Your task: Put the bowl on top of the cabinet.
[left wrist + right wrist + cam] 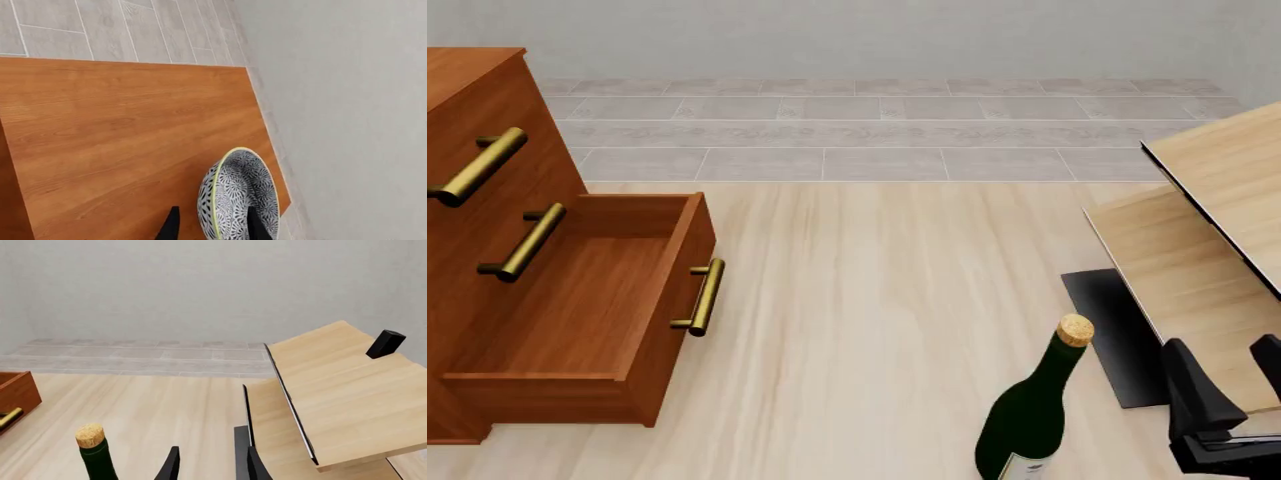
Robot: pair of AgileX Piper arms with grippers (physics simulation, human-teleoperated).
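In the left wrist view the bowl (233, 192), grey-white speckled with a yellow-green rim, sits over the cabinet (133, 140) top near one corner, its opening turned toward the camera. My left gripper (213, 227) is open around the bowl's wall. One finger is inside the bowl, and the other stands clear of its outside. Whether the bowl rests on the wood I cannot tell. The front view shows the cabinet (494, 200) at the left with a drawer (587, 300) pulled out, but neither the bowl nor the left gripper. My right gripper (1228, 395) hangs open and empty at the lower right.
A dark green corked bottle (1034, 420) stands just left of the right gripper. Pale light-wood boards (1214, 230) slant at the right over a dark mat (1108, 330), with a small black block (385, 343) on the upper board. Brass handles (701, 297) stick out from the drawers.
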